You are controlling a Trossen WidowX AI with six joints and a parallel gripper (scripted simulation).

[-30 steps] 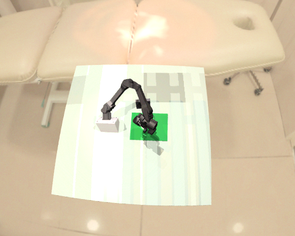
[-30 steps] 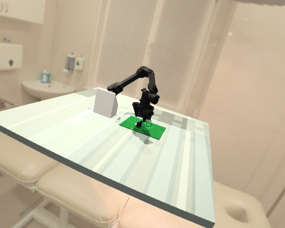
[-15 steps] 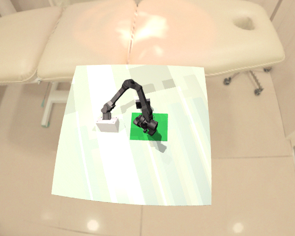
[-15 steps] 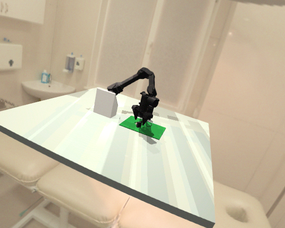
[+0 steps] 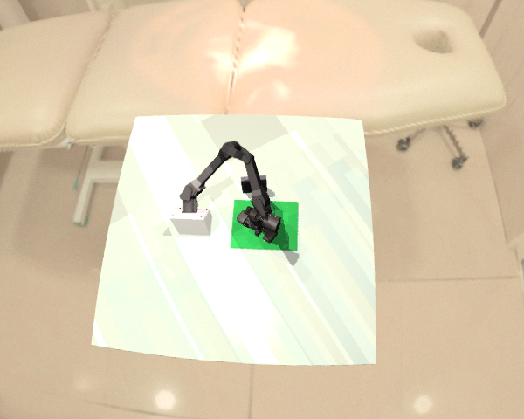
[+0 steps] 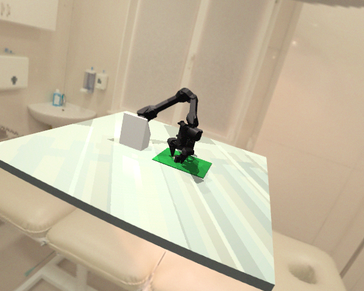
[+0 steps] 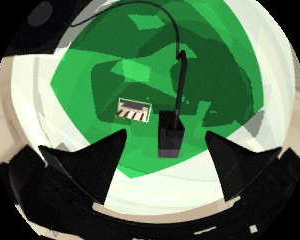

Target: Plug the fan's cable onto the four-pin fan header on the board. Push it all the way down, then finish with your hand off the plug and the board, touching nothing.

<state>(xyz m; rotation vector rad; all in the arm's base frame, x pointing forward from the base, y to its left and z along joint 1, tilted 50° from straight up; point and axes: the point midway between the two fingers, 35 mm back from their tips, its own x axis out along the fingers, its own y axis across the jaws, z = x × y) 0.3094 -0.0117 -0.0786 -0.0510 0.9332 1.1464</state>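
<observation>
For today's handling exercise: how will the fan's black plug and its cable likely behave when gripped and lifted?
The plug is a small, blocky piece, so probably rigid and light. Its thin cable curves loosely across the green board, so it is likely floppy and may tug the plug sideways.

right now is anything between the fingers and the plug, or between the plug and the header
Nothing visible is. In the wrist view the plug lies on the green board in the open gap between the two spread fingers. The header sits just beside it, with only bare board between them; the cable trails away behind.
</observation>
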